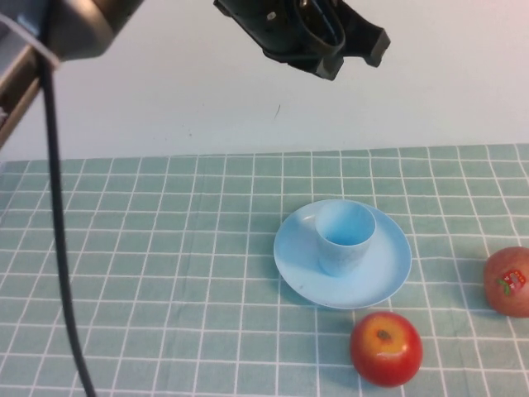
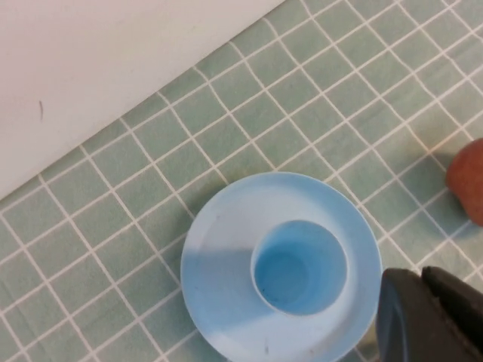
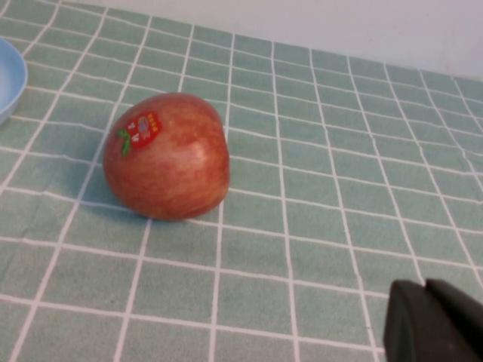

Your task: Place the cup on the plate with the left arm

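The light blue cup (image 1: 343,236) stands upright on the light blue plate (image 1: 382,277) right of the table's middle. My left gripper (image 1: 324,50) hangs high above them near the back wall, shut and empty, well clear of the cup. In the left wrist view I look down into the cup (image 2: 298,268) on the plate (image 2: 215,264), with the left gripper (image 2: 423,280) beside the plate's rim. My right gripper (image 3: 427,288) shows only in the right wrist view, shut and empty, low over the cloth.
A red apple (image 1: 386,347) lies just in front of the plate. A second apple with a sticker (image 1: 508,281) lies at the right edge, near my right gripper (image 3: 167,154). The left arm's black cable (image 1: 58,231) hangs at the left. A green checked cloth covers the table.
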